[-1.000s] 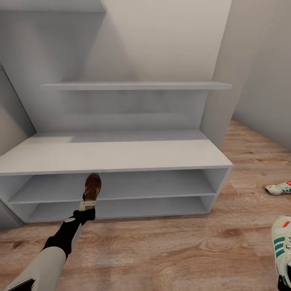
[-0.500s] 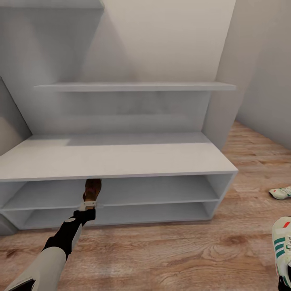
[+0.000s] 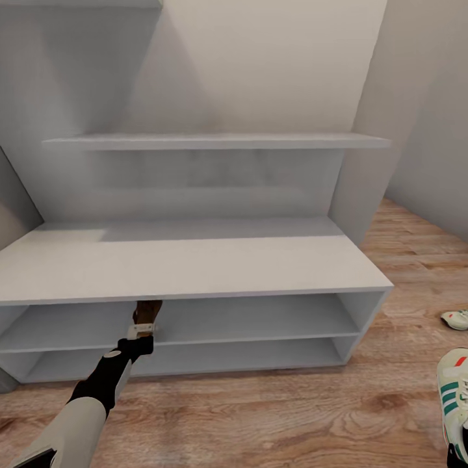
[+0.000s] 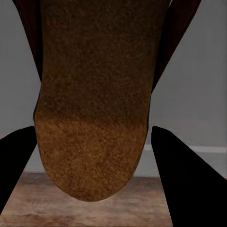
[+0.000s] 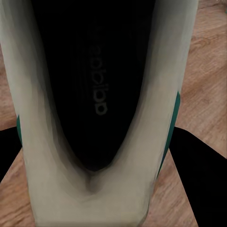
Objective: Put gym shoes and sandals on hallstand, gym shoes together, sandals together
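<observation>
The light-grey hallstand (image 3: 195, 266) stands against the wall, with two open shelf tiers under its flat top. My left gripper (image 3: 141, 330) is shut on the heel end of a brown sandal (image 3: 148, 311). The sandal's toe reaches into the upper tier and is hidden under the top board. The left wrist view shows the sandal (image 4: 94, 109) between the black fingers (image 4: 189, 179). My right gripper (image 5: 94, 161) is shut on a white gym shoe (image 5: 94, 94) with green stripes, seen low at the right as the gym shoe (image 3: 453, 390). A second gym shoe (image 3: 457, 318) lies on the corridor floor (image 3: 260, 416).
A grey wall shelf (image 3: 214, 141) hangs above the hallstand. A grey wall (image 3: 429, 117) closes the right side, and a grey wall (image 3: 10, 188) stands at the left. Wood planks stretch in front of the rack.
The view has moved closer to the hallstand. More of the held sandal now lies under the top board, inside the upper tier. The floor gym shoe now appears nearer the picture's right edge.
</observation>
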Tool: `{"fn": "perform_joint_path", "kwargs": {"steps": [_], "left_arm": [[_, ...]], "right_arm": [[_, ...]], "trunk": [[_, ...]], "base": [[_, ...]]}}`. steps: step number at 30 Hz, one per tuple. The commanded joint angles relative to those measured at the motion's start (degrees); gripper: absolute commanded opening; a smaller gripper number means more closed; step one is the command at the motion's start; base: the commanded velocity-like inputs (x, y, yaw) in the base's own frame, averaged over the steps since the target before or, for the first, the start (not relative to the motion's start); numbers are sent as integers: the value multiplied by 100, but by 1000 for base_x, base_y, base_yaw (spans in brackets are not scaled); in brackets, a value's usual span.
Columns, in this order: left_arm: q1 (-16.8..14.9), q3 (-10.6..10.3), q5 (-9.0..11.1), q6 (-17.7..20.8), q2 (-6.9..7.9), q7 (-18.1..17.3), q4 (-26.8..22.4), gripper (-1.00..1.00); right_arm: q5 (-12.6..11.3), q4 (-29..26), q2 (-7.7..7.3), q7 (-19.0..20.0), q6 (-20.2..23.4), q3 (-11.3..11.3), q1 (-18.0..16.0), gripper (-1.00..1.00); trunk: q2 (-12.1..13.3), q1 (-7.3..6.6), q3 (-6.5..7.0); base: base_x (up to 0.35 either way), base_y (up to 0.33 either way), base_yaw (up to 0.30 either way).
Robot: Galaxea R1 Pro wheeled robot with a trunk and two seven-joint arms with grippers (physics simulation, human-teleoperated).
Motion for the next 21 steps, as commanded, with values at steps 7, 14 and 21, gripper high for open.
{"fn": "perform_joint_path", "kwargs": {"steps": [7,14,21], "left_arm": [[-11,47,-56,28,-11,-54,-12,-100],[0,47,-56,23,-3,-54,-12,-100],[5,47,-56,20,1,-54,-14,-100]], "right_arm": [[-30,2,-2,-12,-14,30,-3,-100],[-30,2,-2,-13,-15,30,-3,-100],[-30,2,-2,-14,-16,30,-3,-100]], "trunk": [[-2,-1,-5],[-2,-1,-5],[-2,-1,-5]], "base": [[126,0,0],[185,0,0],[26,0,0]]}}
